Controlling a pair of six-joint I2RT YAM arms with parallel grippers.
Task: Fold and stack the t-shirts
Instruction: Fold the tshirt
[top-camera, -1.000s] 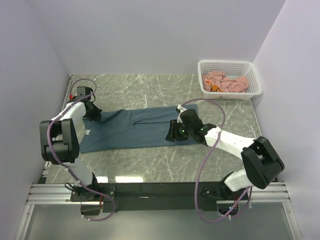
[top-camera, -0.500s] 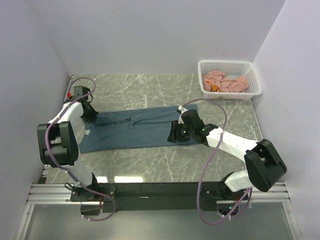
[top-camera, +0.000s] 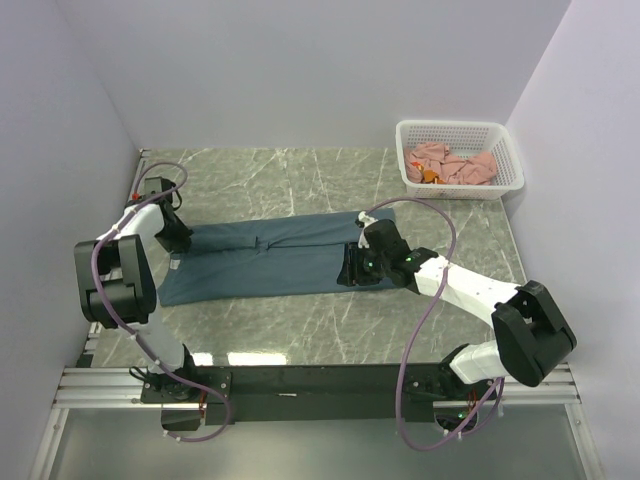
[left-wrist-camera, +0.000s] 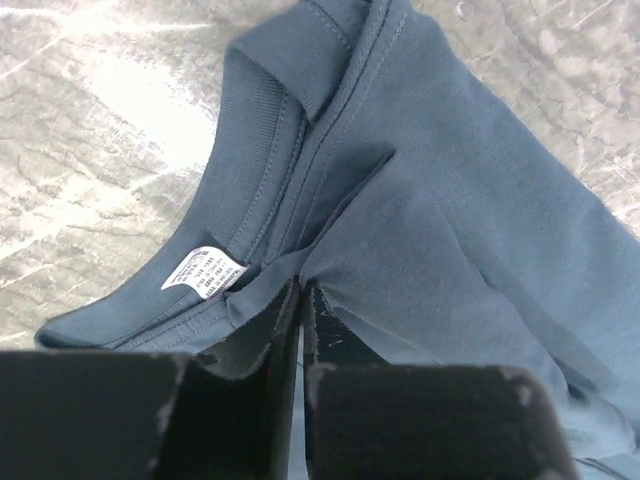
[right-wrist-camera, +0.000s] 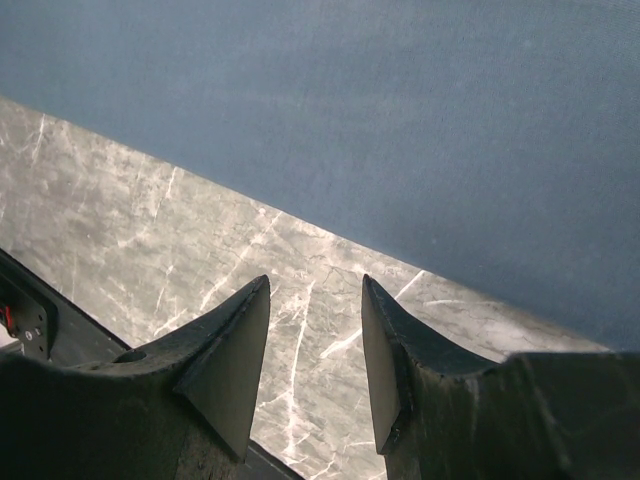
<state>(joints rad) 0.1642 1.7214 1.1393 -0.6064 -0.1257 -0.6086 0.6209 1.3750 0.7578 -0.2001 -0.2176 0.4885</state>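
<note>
The dark slate-blue t-shirt (top-camera: 265, 258) lies folded lengthwise on the marble table, collar end to the left. My left gripper (top-camera: 181, 240) is shut on a fold of its cloth near the collar; the left wrist view shows the jaws pinching the cloth (left-wrist-camera: 300, 290) beside the white label (left-wrist-camera: 205, 272). My right gripper (top-camera: 350, 268) is open and empty over the shirt's right end; in the right wrist view its fingertips (right-wrist-camera: 315, 290) hang above bare table by the shirt's edge (right-wrist-camera: 400, 130). Salmon-pink t-shirts (top-camera: 455, 165) lie bunched in the basket.
The white lattice basket (top-camera: 460, 190) stands at the back right corner of the table. Pale walls close in the left, back and right sides. The arms' cables loop over the table near both arms.
My left gripper has pulled the collar end of the blue shirt to the left, stretching the cloth flatter. My right gripper has stayed almost still at the right end.
</note>
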